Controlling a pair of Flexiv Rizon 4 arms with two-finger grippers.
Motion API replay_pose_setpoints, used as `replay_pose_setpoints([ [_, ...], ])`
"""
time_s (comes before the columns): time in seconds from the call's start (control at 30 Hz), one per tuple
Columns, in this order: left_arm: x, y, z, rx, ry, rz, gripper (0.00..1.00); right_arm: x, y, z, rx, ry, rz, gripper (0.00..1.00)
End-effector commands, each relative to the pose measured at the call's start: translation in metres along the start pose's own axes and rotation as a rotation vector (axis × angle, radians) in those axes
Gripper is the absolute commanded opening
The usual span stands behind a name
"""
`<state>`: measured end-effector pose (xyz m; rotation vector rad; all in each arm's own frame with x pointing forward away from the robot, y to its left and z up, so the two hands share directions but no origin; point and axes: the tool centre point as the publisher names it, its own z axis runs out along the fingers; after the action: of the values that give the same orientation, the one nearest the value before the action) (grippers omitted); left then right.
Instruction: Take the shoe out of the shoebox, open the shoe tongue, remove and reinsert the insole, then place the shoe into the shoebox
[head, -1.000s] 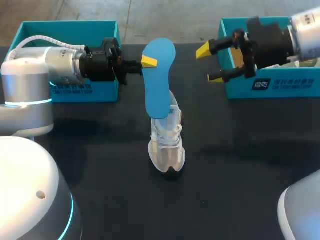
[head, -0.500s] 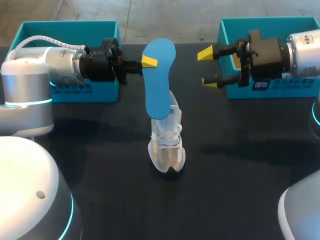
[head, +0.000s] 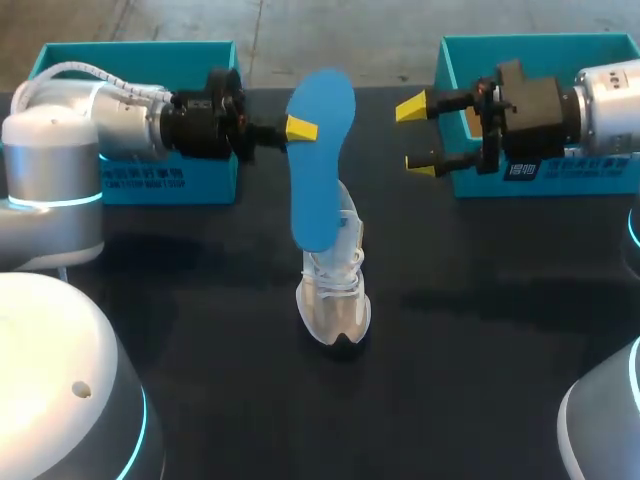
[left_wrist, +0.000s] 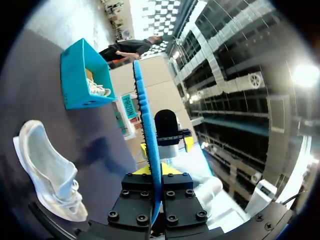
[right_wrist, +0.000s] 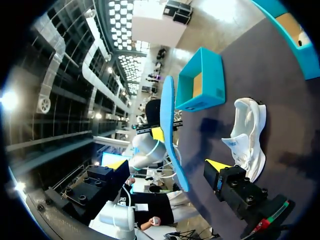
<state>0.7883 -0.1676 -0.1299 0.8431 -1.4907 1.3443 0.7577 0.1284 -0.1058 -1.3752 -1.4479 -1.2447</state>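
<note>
A blue insole (head: 320, 160) hangs upright above the white shoe (head: 335, 285), which stands on the black table. My left gripper (head: 300, 128) is shut on the insole's upper edge. In the left wrist view the insole (left_wrist: 147, 130) runs edge-on out from between the fingers (left_wrist: 154, 172), with the shoe (left_wrist: 50, 175) below and beside it. My right gripper (head: 415, 135) stands open to the right of the insole, apart from it, in front of the right teal shoebox (head: 540, 175). From the right wrist the insole (right_wrist: 170, 125) is ahead of the open fingers (right_wrist: 167, 165), the shoe (right_wrist: 247, 135) beside it.
A second teal shoebox (head: 170, 180) stands at the back left behind my left arm. The right box (left_wrist: 80, 80) holds another white shoe (left_wrist: 97, 89). Black table surface spreads in front of the standing shoe.
My right gripper swung down and turned in front of the right box, then stopped. My left gripper shifted the insole slightly right and tilted it a little.
</note>
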Motion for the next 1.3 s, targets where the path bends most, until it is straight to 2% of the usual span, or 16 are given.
replay_pose_setpoints([
  [0.03,-0.004,-0.004,-0.002,-0.067,-0.147,0.537,0.0,0.0,0.002,0.003,0.001,-0.002,0.001,1.0],
  [0.1,-0.007,-0.004,-0.002,-0.048,-0.174,0.684,0.0,0.0,0.002,0.003,0.001,-0.002,0.001,1.0],
  [0.2,-0.011,-0.004,-0.002,-0.064,-0.206,0.962,0.0,0.0,0.002,0.003,0.001,-0.002,0.001,1.0],
  [0.37,-0.008,-0.007,0.0,0.021,-0.144,1.16,0.0,0.0,0.002,0.003,0.001,-0.002,0.001,1.0],
  [0.5,-0.007,-0.01,0.0,0.017,-0.152,1.286,0.0,0.0,0.002,0.003,0.001,-0.002,0.001,1.0],
  [0.63,-0.005,-0.014,0.0,-0.009,-0.215,1.477,0.0,0.0,0.002,0.003,0.001,-0.002,0.001,1.0],
  [1.1,-0.005,-0.014,0.0,-0.009,-0.215,1.477,0.0,0.0,0.002,0.003,0.001,-0.002,0.001,1.0],
  [1.17,-0.006,-0.015,-0.002,-0.042,-0.191,1.651,0.0,0.0,0.002,0.003,0.001,-0.002,0.001,1.0],
  [1.3,-0.011,-0.021,-0.006,-0.048,-0.125,1.929,0.0,0.0,0.002,0.003,0.001,-0.002,0.001,1.0],
])
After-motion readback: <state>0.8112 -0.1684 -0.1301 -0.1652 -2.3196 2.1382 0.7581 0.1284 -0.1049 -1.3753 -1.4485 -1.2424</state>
